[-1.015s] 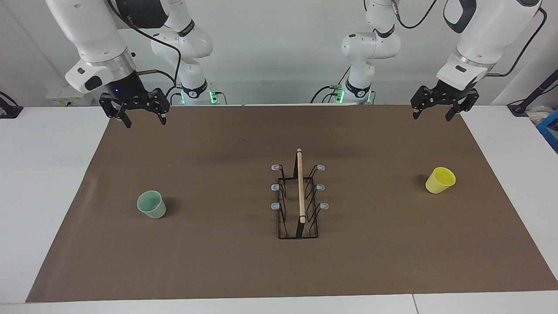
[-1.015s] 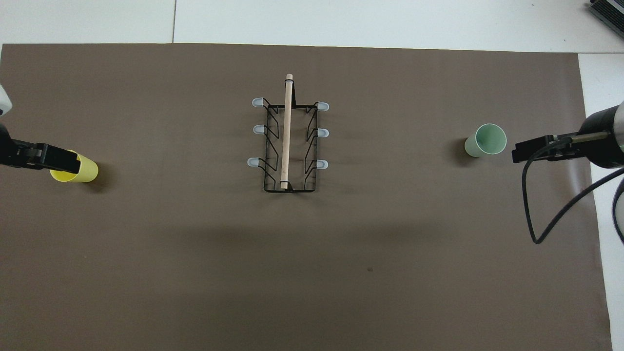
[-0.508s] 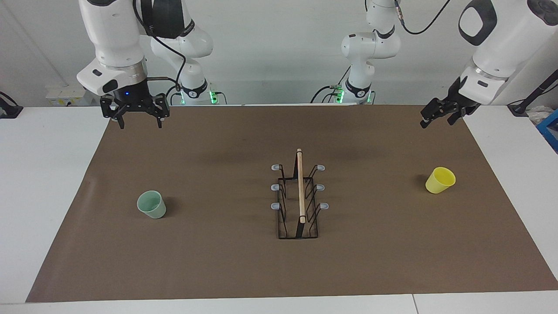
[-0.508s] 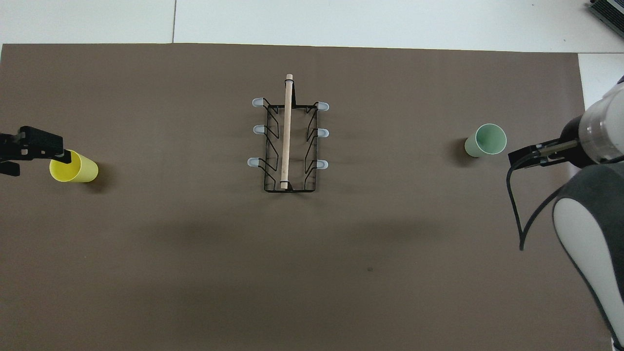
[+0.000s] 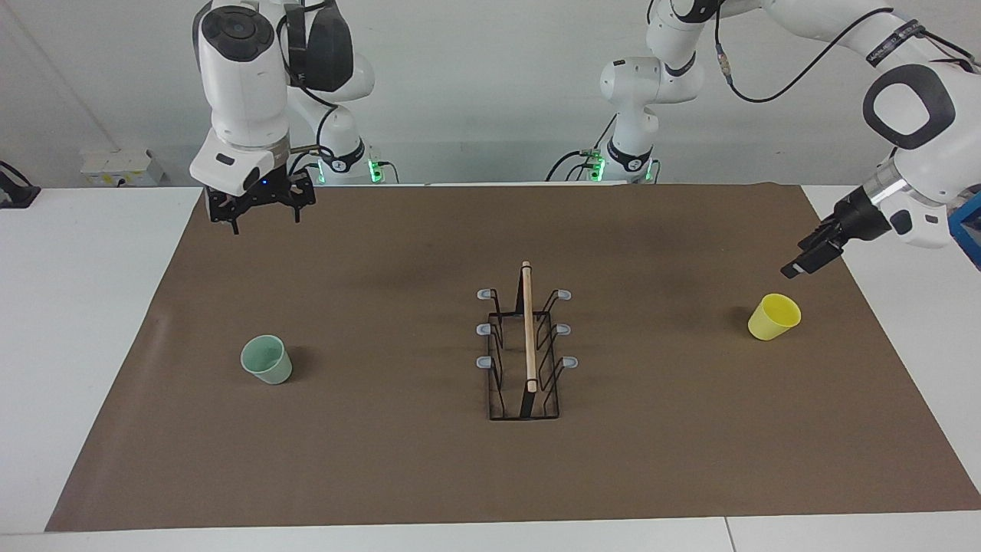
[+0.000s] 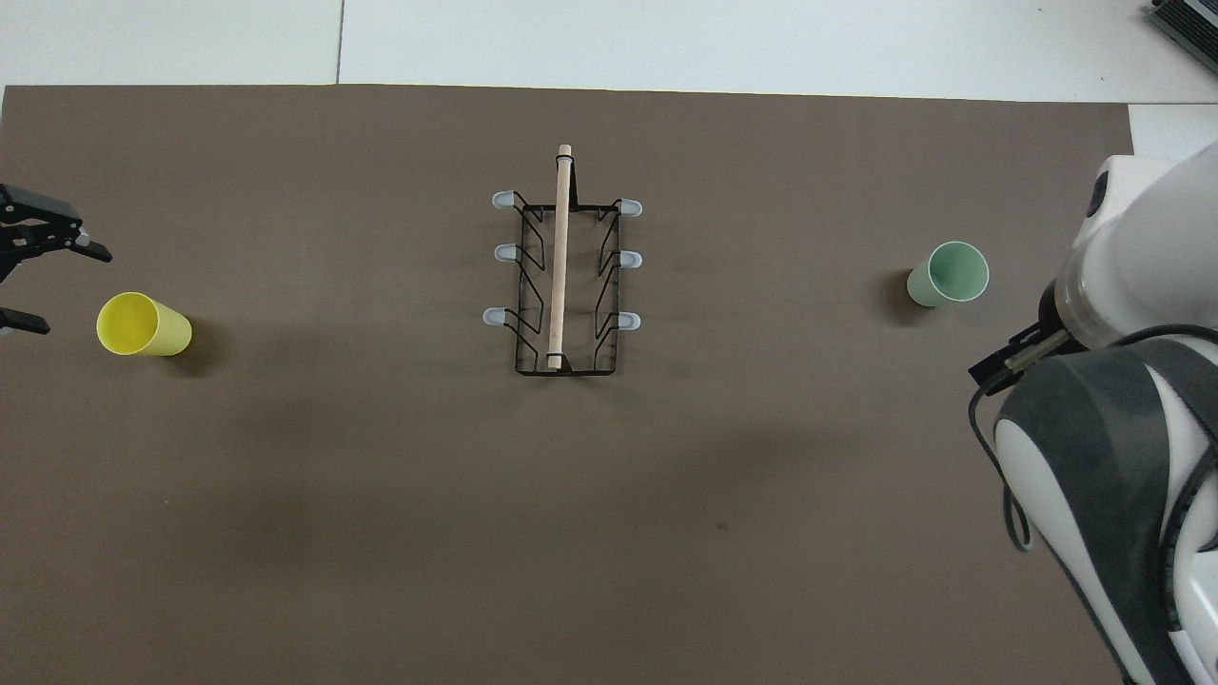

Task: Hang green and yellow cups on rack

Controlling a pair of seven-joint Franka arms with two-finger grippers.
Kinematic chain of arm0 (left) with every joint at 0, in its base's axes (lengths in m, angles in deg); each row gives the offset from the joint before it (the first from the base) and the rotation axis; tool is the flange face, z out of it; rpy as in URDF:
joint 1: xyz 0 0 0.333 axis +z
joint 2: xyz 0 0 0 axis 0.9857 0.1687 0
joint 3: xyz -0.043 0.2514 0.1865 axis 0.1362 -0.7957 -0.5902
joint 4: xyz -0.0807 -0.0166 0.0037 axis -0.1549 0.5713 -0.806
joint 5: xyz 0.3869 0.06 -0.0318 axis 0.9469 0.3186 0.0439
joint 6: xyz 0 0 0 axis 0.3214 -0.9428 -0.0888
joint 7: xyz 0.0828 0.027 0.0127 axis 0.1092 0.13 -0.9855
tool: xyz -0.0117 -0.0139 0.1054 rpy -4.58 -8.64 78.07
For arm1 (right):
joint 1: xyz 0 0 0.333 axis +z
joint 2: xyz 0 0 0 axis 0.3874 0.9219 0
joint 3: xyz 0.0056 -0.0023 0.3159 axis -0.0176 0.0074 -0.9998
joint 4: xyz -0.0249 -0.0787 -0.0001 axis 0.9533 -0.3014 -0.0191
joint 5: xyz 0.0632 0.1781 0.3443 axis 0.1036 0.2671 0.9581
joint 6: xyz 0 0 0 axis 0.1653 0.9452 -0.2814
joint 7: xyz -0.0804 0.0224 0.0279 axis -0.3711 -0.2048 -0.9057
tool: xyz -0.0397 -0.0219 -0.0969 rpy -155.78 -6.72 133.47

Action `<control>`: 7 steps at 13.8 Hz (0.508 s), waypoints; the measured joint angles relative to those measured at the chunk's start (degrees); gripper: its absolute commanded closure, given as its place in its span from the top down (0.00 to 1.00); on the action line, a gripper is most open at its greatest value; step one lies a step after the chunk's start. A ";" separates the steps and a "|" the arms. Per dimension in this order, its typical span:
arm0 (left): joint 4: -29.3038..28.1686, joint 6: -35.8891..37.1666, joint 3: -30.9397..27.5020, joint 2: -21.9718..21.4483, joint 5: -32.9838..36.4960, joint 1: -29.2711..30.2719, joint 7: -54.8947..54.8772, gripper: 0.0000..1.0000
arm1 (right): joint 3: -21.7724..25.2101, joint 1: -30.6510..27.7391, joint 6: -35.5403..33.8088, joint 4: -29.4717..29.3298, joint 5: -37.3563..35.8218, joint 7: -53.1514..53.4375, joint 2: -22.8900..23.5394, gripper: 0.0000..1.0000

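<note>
While both cups stand untouched, left tool point(image 5: 797, 267) hovers beside yellow cup point(image 5: 774, 317), fingers apart; right tool point(image 5: 264, 217) likewise spread, empty.

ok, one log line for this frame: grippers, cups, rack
left gripper: open, over mat by yellow cup | right gripper: open, raised, not at green cup | both cups on mat | rack: pegs bare

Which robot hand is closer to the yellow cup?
The left one. The left gripper hangs in the air just beside the yellow cup, not touching it. The right gripper is up at the other end, over the mat's edge.
</note>
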 measured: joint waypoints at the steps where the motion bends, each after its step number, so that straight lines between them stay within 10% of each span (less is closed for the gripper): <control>1: 1.13 0.06 -2.13 2.07 -2.94 0.01 2.58 1.00 | 0.00 0.29 -0.67 0.04 -3.01 -7.88 -0.23 1.00; 7: 6.73 -2.10 -7.72 14.98 -13.49 2.85 14.26 1.00 | 0.06 0.85 7.50 3.55 -16.98 -40.43 -1.29 1.00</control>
